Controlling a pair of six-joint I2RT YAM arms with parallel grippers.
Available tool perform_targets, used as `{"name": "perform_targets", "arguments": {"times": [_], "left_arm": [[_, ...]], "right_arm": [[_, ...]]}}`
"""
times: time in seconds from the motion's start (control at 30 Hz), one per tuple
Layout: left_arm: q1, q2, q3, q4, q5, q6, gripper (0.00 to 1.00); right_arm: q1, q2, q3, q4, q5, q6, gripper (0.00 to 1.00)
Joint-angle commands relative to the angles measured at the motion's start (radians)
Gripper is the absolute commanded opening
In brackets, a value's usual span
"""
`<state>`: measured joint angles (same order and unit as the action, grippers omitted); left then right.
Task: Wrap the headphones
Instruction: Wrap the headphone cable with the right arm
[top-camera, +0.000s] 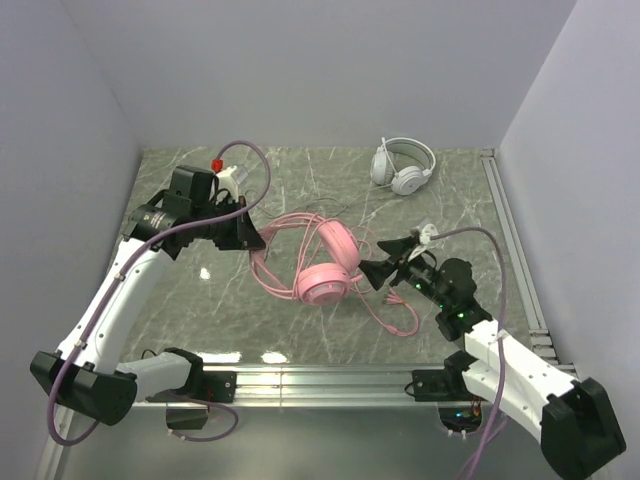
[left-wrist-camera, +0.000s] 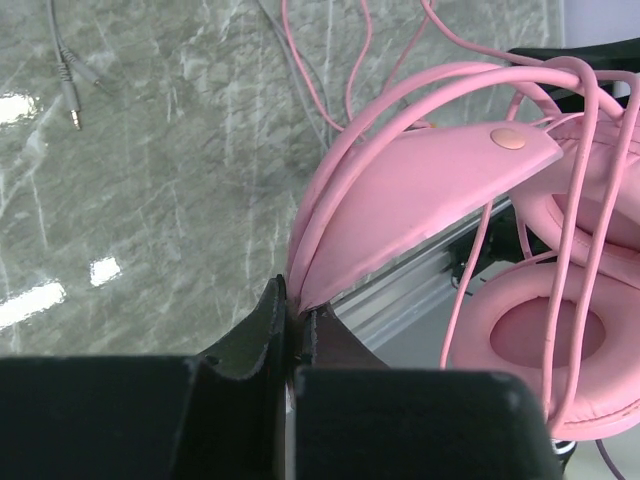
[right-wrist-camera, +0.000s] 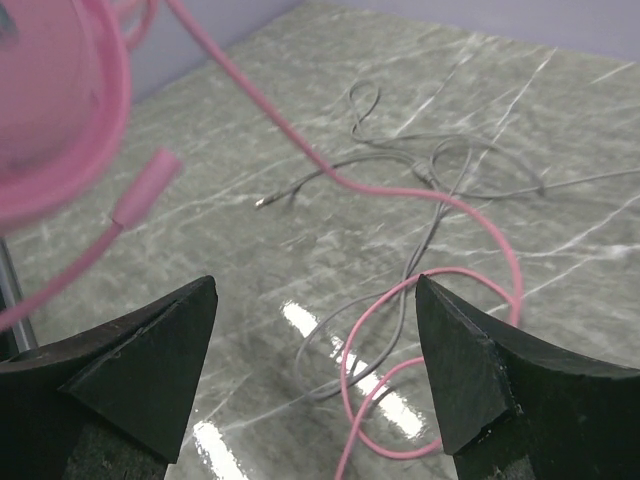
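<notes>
Left hand (top-camera: 243, 236) pinches headband of pink headphones (top-camera: 325, 268), near middle of counter (top-camera: 200, 300). Right hand (right-wrist-camera: 315, 300) spread wide, holds nothing. Pink cable (right-wrist-camera: 470, 220) hangs loose. Best: grab cable close, loop snug round headband, miss grey cable (right-wrist-camera: 440, 170).

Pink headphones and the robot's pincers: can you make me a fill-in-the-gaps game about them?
1. The left pincer is ____ on the headband of the pink headphones.
2. The right pincer is ____, with nothing held between its fingers.
3. The white headphones lie at the far ____ corner of the table.

Missing words: shut; open; right.
</notes>
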<state>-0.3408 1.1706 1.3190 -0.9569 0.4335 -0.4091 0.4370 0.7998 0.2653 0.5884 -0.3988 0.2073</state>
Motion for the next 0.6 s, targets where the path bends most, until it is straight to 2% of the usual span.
{"name": "perform_targets", "arguments": {"times": [0.0,0.23,0.57], "left_arm": [[0.003,-0.04,0.072,0.041,0.111,-0.06,0.0],[0.003,-0.038,0.098,0.035,0.14,-0.065,0.0],[0.003,-0.026,0.132,0.023,0.172,-0.071,0.0]], "right_arm": [[0.042,0.047,0.008,0.138,0.094,-0.048,0.87],[0.045,0.101,0.018,0.255,0.17,-0.065,0.87],[0.049,0.197,0.095,0.251,0.06,-0.149,0.86]]}}
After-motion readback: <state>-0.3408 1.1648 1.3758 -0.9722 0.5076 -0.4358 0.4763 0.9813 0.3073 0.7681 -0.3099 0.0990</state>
